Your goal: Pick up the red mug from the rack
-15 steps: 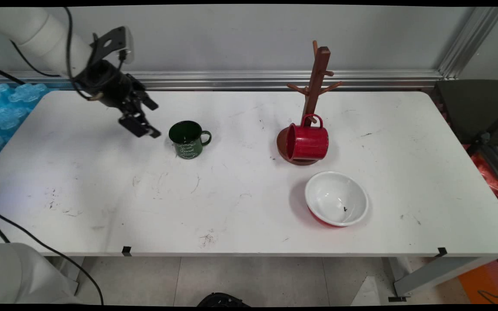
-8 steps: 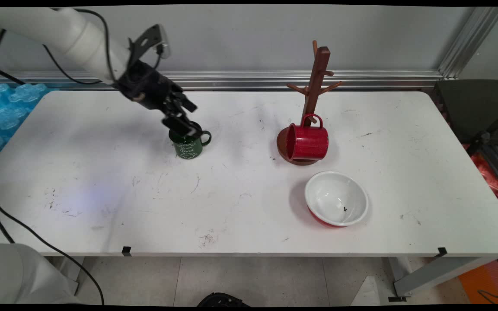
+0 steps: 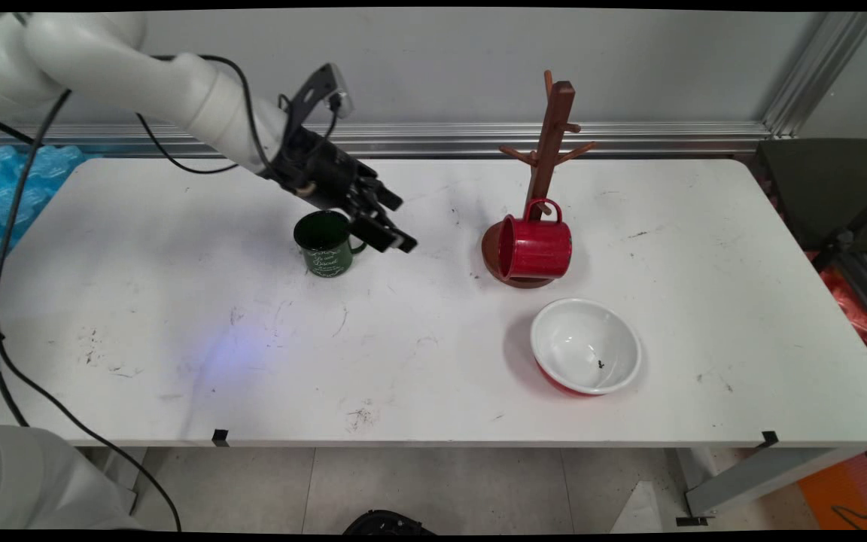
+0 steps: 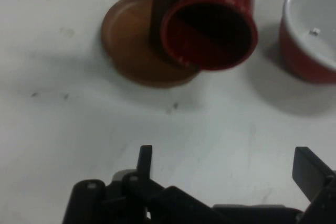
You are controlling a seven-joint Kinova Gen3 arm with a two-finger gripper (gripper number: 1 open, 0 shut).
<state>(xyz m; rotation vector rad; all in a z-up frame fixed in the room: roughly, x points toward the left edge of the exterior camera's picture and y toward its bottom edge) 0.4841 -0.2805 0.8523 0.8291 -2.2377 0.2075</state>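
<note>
claw [image 3: 396, 223] spread wide, holding nothing, just right of green mug [image 3: 324, 242]. red mug [image 3: 533, 248] on wooden rack [image 3: 550, 150] lies further right, mouth facing the claw.

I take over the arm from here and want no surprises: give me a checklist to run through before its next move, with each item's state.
1. Gripper empty, jaws apart: ok.
2. Green mug upright on the table, not gripped: ok.
3. Gripper clear of the green mug's handle: ok, it only overlaps the handle in the main view.
4. Red mug hanging on the wooden mug tree: ok.
5. Red and white bowl apart from the tree's base: ok.
</note>
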